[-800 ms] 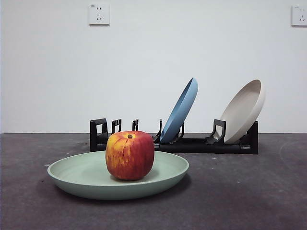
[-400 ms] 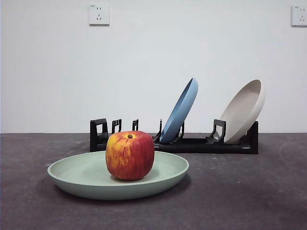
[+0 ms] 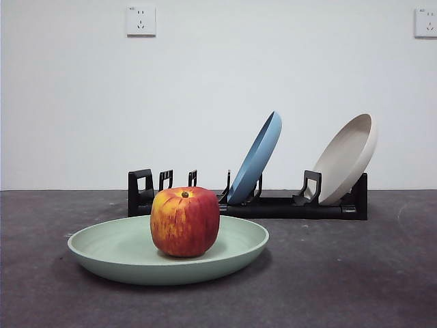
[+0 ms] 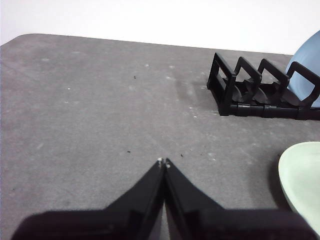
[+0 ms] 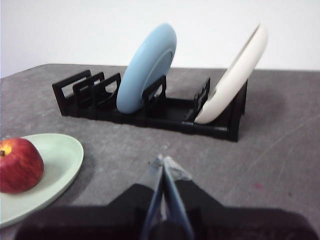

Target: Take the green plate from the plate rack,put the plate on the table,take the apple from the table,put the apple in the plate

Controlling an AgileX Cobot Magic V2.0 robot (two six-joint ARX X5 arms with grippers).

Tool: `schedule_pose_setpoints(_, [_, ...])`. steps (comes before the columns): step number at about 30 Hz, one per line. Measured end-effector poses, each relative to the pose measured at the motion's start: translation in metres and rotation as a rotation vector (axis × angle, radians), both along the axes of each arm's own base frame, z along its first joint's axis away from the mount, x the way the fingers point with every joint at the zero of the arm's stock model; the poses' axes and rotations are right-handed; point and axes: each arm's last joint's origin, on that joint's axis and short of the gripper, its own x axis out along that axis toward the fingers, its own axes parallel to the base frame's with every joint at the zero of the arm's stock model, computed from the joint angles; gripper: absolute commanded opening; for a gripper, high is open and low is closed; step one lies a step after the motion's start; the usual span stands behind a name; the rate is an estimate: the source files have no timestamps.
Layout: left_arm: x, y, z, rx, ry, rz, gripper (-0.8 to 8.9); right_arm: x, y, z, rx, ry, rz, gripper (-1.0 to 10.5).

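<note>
The green plate (image 3: 232, 249) lies flat on the dark grey table (image 3: 355, 273), and the red apple (image 3: 185, 221) stands upright in its middle. Behind them is the black plate rack (image 3: 287, 205). In the right wrist view the apple (image 5: 19, 165) rests on the green plate (image 5: 60, 155), with the plate rack (image 5: 165, 112) beyond. My right gripper (image 5: 163, 161) is shut and empty, above bare table away from the plate. My left gripper (image 4: 163, 162) is shut and empty too, with the green plate's edge (image 4: 302, 175) off to one side and the plate rack (image 4: 260, 92) farther off.
A blue plate (image 3: 257, 157) and a beige plate (image 3: 348, 158) lean in the rack's slots. A white wall with two sockets (image 3: 141, 20) closes the back. Neither arm shows in the front view.
</note>
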Motion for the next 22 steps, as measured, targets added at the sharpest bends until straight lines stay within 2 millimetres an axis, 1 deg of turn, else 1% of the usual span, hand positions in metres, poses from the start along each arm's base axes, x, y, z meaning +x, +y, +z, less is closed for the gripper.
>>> schedule_pose_setpoints(5, [0.0, 0.0, 0.0, 0.0, 0.0, 0.0, -0.03, -0.0006, -0.0007, -0.0073, -0.001, 0.078, -0.023, 0.0])
schedule_pose_setpoints(12, [0.0, 0.0, 0.0, 0.0, 0.0, 0.0, -0.03, -0.0007, -0.0007, -0.0075, 0.043, 0.096, -0.029, 0.0])
schedule_pose_setpoints(22, [0.0, 0.0, 0.0, 0.0, 0.0, 0.0, -0.03, -0.0006, -0.0006, -0.0076, 0.05, 0.1, -0.029, 0.0])
